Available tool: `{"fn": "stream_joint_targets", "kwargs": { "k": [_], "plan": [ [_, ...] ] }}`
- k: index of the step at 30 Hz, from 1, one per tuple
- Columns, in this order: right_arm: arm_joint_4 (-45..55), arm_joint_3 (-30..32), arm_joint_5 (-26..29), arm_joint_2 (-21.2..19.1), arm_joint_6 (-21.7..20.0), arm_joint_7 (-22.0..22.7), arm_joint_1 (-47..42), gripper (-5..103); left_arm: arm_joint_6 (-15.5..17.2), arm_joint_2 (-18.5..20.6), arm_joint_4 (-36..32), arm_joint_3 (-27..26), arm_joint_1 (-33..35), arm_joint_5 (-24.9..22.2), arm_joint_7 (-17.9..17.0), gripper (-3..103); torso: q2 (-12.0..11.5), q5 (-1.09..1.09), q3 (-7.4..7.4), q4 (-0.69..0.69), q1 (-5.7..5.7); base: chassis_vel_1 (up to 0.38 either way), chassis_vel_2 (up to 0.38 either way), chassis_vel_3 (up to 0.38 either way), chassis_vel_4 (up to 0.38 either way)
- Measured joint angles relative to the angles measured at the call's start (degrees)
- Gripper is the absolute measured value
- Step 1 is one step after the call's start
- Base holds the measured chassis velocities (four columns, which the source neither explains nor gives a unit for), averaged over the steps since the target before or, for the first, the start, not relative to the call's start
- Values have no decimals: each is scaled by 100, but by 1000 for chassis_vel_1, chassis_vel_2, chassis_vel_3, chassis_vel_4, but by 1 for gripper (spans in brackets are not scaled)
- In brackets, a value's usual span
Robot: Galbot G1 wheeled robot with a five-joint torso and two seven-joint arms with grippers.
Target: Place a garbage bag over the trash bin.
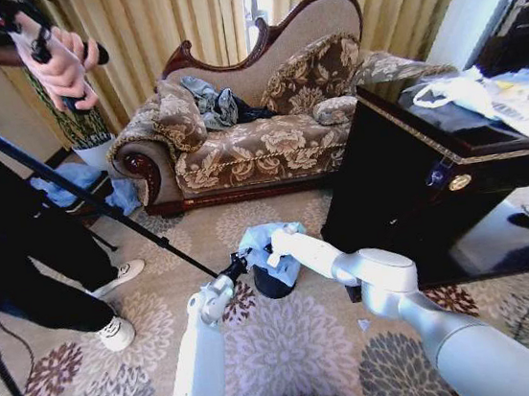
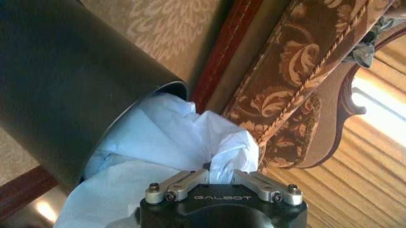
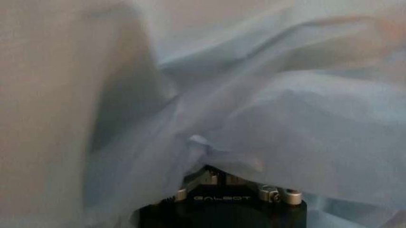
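1. At lower centre of the head view we see the garbage bag [image 1: 262, 242], pale blue and crumpled, bunched over the mouth of the trash bin [image 1: 273, 282], which stands on the patterned carpet [image 1: 293, 349].
2. In the left wrist view the bag [image 2: 171, 142] spills out of the black bin's [image 2: 63, 90] round rim.
3. We find the left gripper [image 1: 237, 262] at the bag's left edge; its jaws are drawn narrow, pinching a fold of the bag [image 2: 219, 176].
4. The right gripper [image 1: 273, 251] reaches in from the right and is buried in the plastic; film drapes over it [image 3: 219, 178], but its jaws are shut.
5. Behind the bin, upper centre, stands a floral sofa [image 1: 258, 146]; a dark cabinet [image 1: 410, 199] fills the right.
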Motion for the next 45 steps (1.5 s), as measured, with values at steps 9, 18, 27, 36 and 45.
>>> {"fn": "stream_joint_targets", "kwargs": {
  "k": [9,18,27,36,45],
  "plan": [
    [-334,70,-44,1,44,-12,-193,0,-20,1,190,197,-154,41,15,0,0,0,0,-2,0,0,0,0,0],
    [-817,292,-108,180,106,211,-340,0,-23,6,-27,215,-4,85,26,0,0,-1,0,2,-1,0,0,0,0],
    [-887,600,-267,178,60,414,-458,0,-27,8,12,170,-53,111,71,0,0,1,0,0,-1,0,0,0,0],
    [-685,590,-29,175,63,368,-328,0,-26,10,49,166,-99,97,74,0,0,-1,0,0,-1,0,0,0,0],
    [-541,594,121,173,49,360,-177,2,-25,12,102,193,-91,179,102,0,0,0,0,1,-1,0,0,0,0]
  ]
}}
